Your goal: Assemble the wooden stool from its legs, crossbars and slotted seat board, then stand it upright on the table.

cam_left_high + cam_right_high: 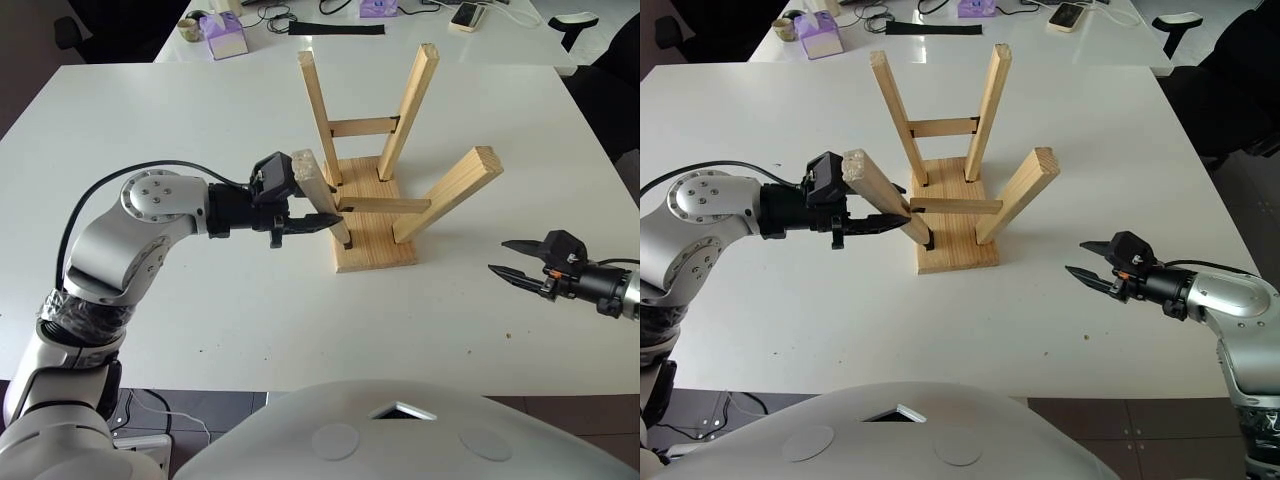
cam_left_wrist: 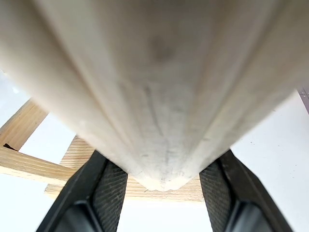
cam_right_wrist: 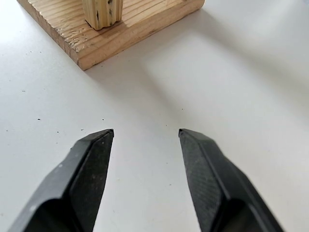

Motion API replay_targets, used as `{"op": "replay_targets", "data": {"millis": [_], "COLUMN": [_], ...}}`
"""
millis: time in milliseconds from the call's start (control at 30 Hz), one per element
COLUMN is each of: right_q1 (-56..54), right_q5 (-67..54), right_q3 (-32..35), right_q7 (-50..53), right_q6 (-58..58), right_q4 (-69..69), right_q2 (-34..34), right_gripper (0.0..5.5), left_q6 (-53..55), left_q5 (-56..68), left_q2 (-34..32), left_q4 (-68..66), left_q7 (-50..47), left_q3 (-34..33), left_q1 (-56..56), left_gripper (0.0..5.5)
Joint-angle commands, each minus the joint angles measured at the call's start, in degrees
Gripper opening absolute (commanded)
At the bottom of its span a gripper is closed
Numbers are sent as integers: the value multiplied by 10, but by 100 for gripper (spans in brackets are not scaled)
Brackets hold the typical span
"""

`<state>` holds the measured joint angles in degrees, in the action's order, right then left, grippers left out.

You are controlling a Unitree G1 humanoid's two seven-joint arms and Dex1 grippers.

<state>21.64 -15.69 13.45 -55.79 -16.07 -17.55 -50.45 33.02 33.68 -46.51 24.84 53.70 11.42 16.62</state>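
The stool stands upside down mid-table, its slotted seat board [image 1: 377, 248] lying flat with four legs pointing up. Two far legs [image 1: 318, 112] [image 1: 411, 108] are joined by a crossbar [image 1: 362, 127]. A second crossbar [image 1: 386, 205] runs from the near right leg [image 1: 452, 192], which leans outward, to the near left leg [image 1: 313, 182]. My left gripper [image 1: 327, 220] is shut on that near left leg [image 2: 159, 96], one black pad [image 2: 110, 193] on each side. To the right of the board, just above the table, my right gripper [image 1: 498, 256] hangs open with nothing in it [image 3: 146, 131].
The white table [image 1: 150, 120] has free room left of and in front of the stool. A second table behind carries a purple tissue box [image 1: 222, 35], a cup [image 1: 189, 28], a black strip [image 1: 337, 28] and a phone [image 1: 466, 14].
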Motion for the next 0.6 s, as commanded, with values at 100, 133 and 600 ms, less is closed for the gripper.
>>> {"op": "replay_targets", "data": {"millis": [100,133,600], "right_q1": [4,3,-11], "right_q5": [-5,-4,-4], "right_q3": [-1,-3,5], "right_q7": [10,10,5], "right_q6": [-8,-8,-16], "right_q4": [-28,-28,-28], "right_q2": [11,12,4], "right_gripper": [248,248,248], "left_q6": [77,70,-21], "left_q5": [-40,-48,-86], "left_q2": [-17,-19,-106], "left_q4": [-27,-32,-85], "left_q7": [-32,-34,40], "left_q3": [62,68,81], "left_q1": [-80,-81,-91], "left_gripper": [203,203,203]}}
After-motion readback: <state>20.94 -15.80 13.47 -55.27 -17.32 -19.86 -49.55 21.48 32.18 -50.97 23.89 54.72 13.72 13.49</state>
